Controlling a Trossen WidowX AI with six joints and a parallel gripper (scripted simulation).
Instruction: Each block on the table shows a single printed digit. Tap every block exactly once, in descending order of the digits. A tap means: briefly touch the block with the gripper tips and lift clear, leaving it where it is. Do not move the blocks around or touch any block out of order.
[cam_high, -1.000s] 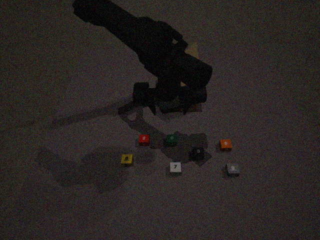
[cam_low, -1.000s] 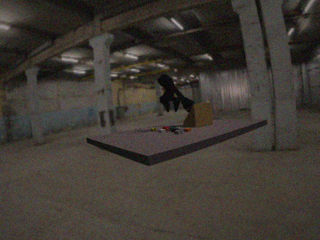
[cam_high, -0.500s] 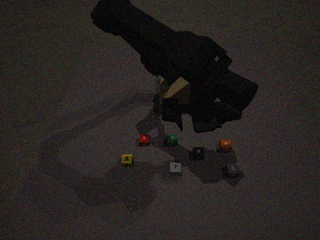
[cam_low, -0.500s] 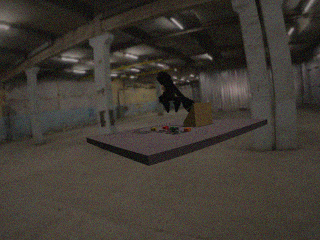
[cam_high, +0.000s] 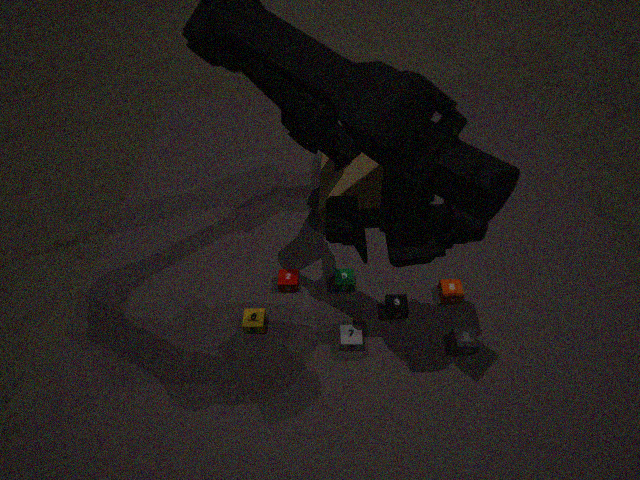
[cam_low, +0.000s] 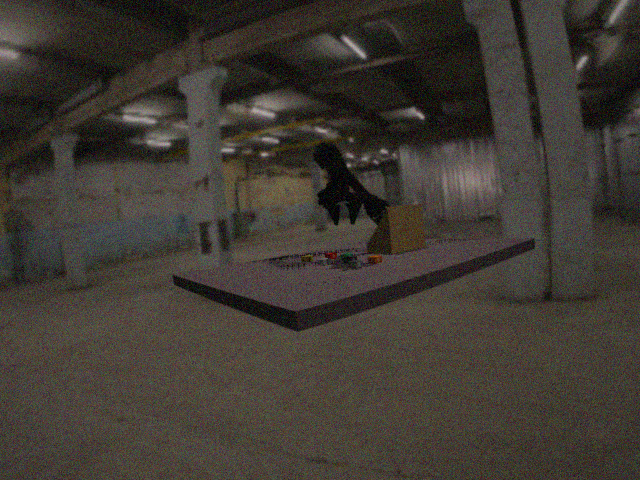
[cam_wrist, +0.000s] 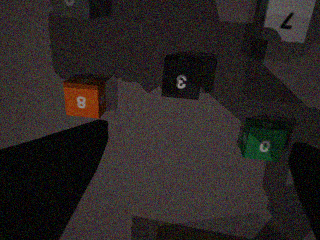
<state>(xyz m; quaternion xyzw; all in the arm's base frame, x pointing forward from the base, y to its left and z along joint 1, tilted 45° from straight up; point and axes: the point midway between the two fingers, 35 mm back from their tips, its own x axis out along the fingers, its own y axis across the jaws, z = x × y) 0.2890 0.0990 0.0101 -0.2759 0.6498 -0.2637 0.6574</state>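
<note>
My gripper (cam_high: 378, 253) (cam_low: 344, 223) (cam_wrist: 197, 140) is open and empty, high above the blocks. In the wrist view the orange block 8 (cam_high: 451, 290) (cam_low: 375, 259) (cam_wrist: 82, 100) lies just beyond the left fingertip, and the green block 0 (cam_high: 344, 280) (cam_wrist: 265, 142) beside the right one. The black block 3 (cam_high: 396, 306) (cam_wrist: 187, 75) lies between them, farther up. The white block 7 (cam_high: 351, 336) (cam_wrist: 290, 20) is at the upper right there. A grey block (cam_high: 466, 339) is shadowed, its digit unclear. The red block 2 (cam_high: 287, 280) and yellow block 6 (cam_high: 253, 320) lie left in the top view.
A tan, wedge-shaped object (cam_high: 361, 178) (cam_low: 407, 227) stands on the table (cam_low: 299, 294), partly hidden by the arm in the top view. The arm's shadow falls across several blocks. The table's near corner and edges show in the exterior view.
</note>
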